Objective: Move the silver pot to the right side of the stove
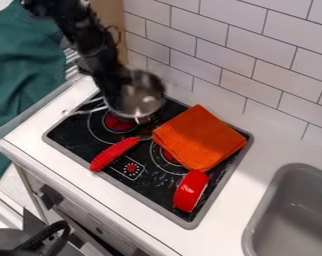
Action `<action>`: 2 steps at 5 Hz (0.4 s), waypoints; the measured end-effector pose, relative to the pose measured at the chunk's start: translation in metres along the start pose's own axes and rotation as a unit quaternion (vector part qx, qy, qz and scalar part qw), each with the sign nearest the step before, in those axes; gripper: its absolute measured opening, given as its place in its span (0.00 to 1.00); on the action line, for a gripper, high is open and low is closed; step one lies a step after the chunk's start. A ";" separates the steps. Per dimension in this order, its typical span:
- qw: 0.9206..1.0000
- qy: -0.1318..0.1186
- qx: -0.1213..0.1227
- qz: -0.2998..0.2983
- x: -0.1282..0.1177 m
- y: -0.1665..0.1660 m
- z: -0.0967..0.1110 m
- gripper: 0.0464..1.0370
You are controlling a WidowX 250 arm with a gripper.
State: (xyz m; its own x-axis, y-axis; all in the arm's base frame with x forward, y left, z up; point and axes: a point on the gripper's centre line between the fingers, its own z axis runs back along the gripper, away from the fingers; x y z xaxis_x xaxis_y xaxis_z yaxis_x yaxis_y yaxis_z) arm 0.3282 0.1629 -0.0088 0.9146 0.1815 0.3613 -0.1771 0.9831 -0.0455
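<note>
At far left, green cloth hangs beyond the left edge of the bench. The stove is set into that bench, and at its back-left corner is the task's silver pot, its thin handle pointing out over the stove's left edge. The pot looks tipped, mouth towards the viewer, perhaps because it is being carried by its side. The claw is at the pot's left side and seems to touch it; how far open it is, and whether it truly grips, I cannot tell. Next, a red-handled tool lies slantwise, handle towards the front edge. Further right, a folded orange cloth covers much of the stove's back-right part, and a red pan sits on its side by the front-right corner. Those two crowd the goal, so the pot may well have to rest on the cloth. Rightmost is the grey sink
</note>
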 end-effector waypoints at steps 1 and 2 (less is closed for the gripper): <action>0.998 -0.053 -0.007 -0.019 0.027 -0.018 0.025 0.01; 0.996 -0.059 -0.014 -0.063 0.032 -0.051 0.040 0.01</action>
State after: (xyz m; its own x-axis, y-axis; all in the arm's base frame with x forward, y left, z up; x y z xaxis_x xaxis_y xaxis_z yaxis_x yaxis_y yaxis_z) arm 0.3516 0.1176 0.0418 0.8794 0.0544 0.4729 -0.0524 0.9985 -0.0174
